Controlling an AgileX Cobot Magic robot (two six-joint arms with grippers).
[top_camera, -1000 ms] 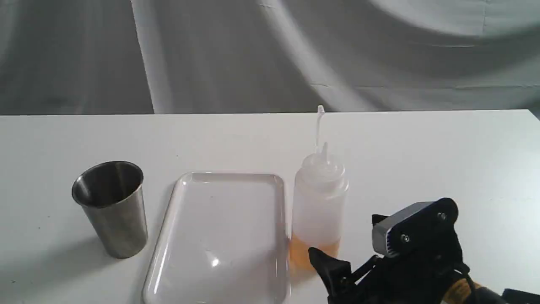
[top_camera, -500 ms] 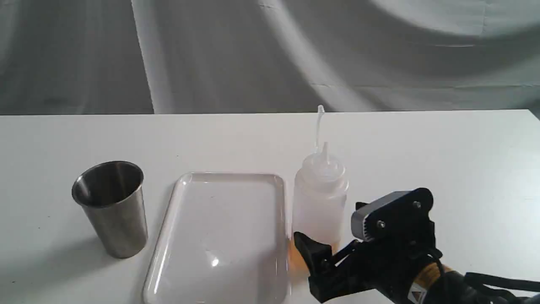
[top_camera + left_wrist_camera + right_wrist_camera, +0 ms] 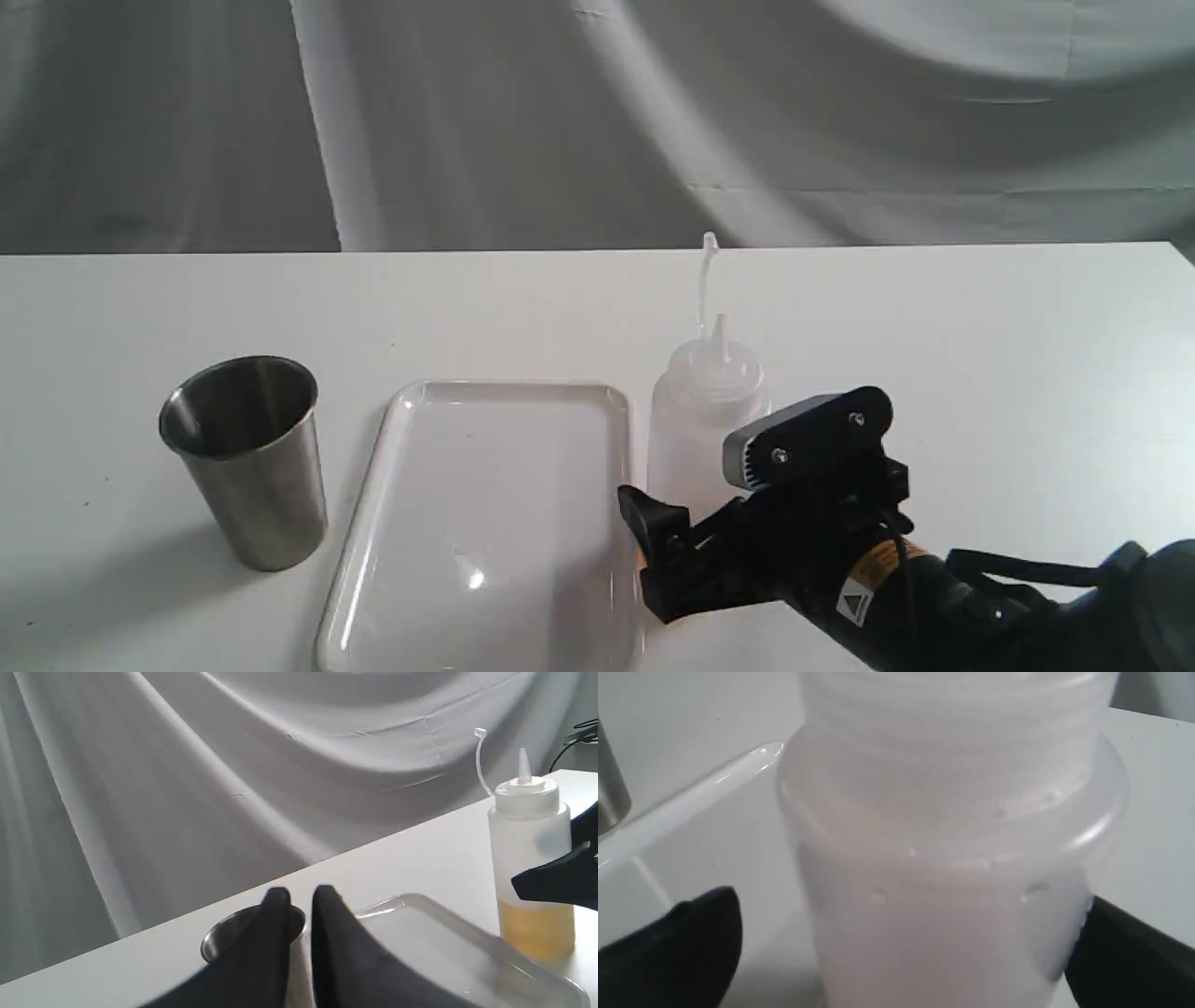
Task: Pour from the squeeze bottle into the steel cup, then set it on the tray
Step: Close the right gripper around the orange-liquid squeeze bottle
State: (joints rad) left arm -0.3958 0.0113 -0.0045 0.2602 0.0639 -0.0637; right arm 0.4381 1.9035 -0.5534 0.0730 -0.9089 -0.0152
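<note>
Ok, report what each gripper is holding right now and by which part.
Nothing is held. The right gripper is open, its fingers either side of the squeeze bottle around the middle of its body, not yet closed. The left gripper is shut on nothing.

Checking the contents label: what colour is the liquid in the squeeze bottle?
Amber-yellow, pooled in the bottom of the squeeze bottle; clearest in the left wrist view.

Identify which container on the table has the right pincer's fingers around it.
The squeeze bottle: the right pincer straddles it, open. The steel cup stands alone.
</note>
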